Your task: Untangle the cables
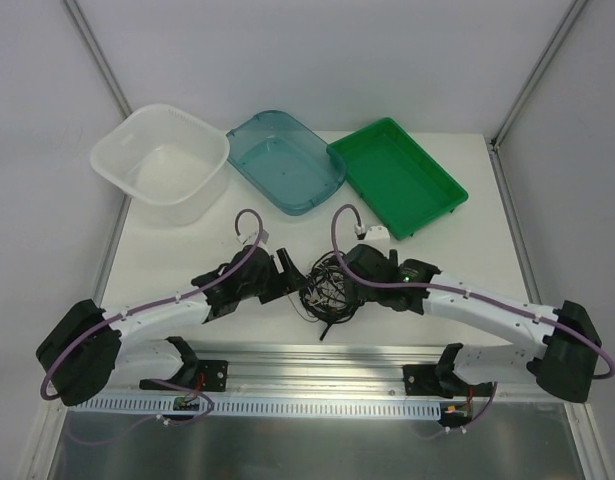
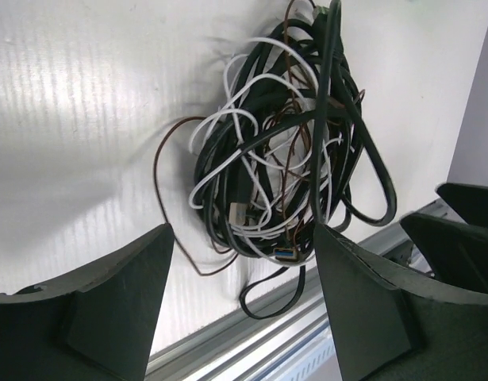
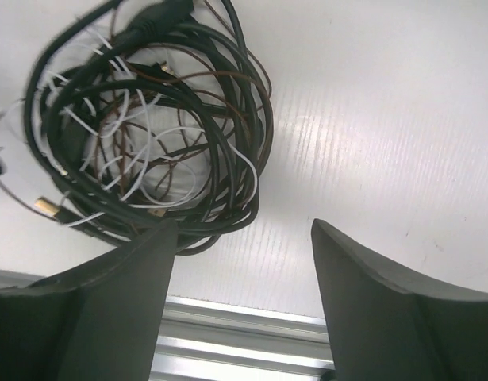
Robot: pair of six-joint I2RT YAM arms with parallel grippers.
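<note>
Black left pincer [image 2: 244, 238] and right pincer [image 3: 244, 230], both open and empty, flank the tangled bundle of black, brown and white cables [image 1: 327, 290] on the white tabletop [image 1: 177, 250]; separation appears unstarted, next requiring one loose strand gripped.

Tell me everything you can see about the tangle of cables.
The cables form one loose bundle of thin black, white and brown cords looped through each other, small metal plugs poking out. It lies on the white table near its front edge, between the open left gripper and open right gripper; neither grips it.
</note>
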